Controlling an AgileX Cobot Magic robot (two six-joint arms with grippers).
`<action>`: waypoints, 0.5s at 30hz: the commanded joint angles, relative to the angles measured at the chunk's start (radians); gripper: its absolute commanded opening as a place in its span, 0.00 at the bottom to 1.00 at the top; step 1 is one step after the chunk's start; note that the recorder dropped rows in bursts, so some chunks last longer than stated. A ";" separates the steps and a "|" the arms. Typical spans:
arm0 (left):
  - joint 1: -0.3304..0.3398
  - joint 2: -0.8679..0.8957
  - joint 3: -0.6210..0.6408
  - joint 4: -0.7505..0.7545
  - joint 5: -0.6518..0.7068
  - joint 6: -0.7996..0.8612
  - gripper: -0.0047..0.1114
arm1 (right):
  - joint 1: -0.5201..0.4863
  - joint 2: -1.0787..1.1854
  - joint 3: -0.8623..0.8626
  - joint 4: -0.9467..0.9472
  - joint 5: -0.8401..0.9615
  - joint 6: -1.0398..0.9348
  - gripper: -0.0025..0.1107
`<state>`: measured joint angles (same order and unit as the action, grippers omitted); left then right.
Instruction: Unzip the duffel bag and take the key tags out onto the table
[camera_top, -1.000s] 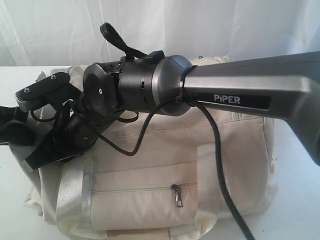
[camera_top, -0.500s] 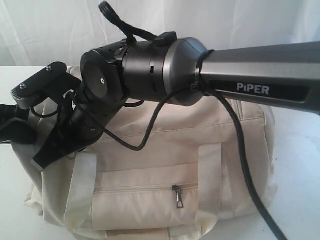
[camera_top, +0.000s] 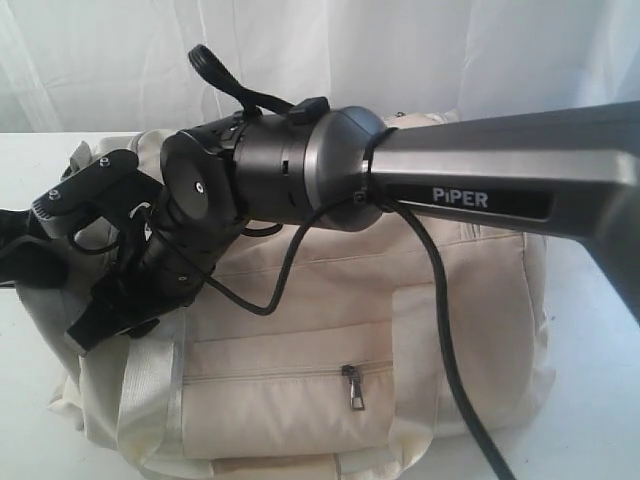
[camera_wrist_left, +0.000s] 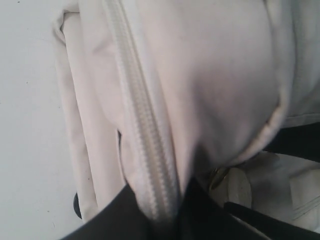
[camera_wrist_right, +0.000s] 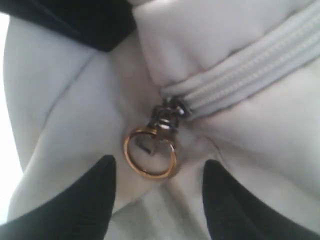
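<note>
The cream duffel bag (camera_top: 300, 380) lies on the white table (camera_top: 600, 400). My right arm reaches across it to its left end. There my right gripper (camera_wrist_right: 160, 167) is open, with its black fingertips (camera_wrist_right: 102, 175) on either side of the fabric, just short of the gold ring pull (camera_wrist_right: 149, 174). The ring hangs from the dark slider (camera_wrist_right: 167, 117) at the end of the shut top zipper (camera_wrist_right: 250, 75). My left gripper (camera_wrist_left: 157, 210) is shut on the bag's zipper band (camera_wrist_left: 140, 115). The key tags are hidden.
A front pocket with a dark zipper pull (camera_top: 352, 385) faces the exterior camera, flanked by shiny webbing handles (camera_top: 150, 390). The right arm's black cable (camera_top: 440, 330) hangs over the bag. A white curtain (camera_top: 450, 50) closes off the back.
The right arm rose slightly half a second ago and has come back down at the bag's left end. The webbing handle below it shifted. The left gripper kept its hold.
</note>
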<state>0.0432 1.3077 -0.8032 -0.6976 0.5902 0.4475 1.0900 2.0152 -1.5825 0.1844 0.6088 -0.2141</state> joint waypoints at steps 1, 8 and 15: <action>-0.006 -0.004 0.000 -0.038 0.014 0.001 0.04 | 0.008 0.020 0.000 0.064 -0.051 -0.058 0.47; -0.006 -0.004 0.000 -0.038 0.014 0.001 0.04 | 0.012 0.059 -0.002 0.104 -0.058 -0.099 0.38; -0.006 -0.004 0.000 -0.038 0.014 0.001 0.04 | 0.016 0.049 -0.035 0.095 -0.065 -0.106 0.02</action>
<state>0.0452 1.3186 -0.7982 -0.6786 0.5701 0.4431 1.0900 2.0521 -1.5925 0.2841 0.5422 -0.3063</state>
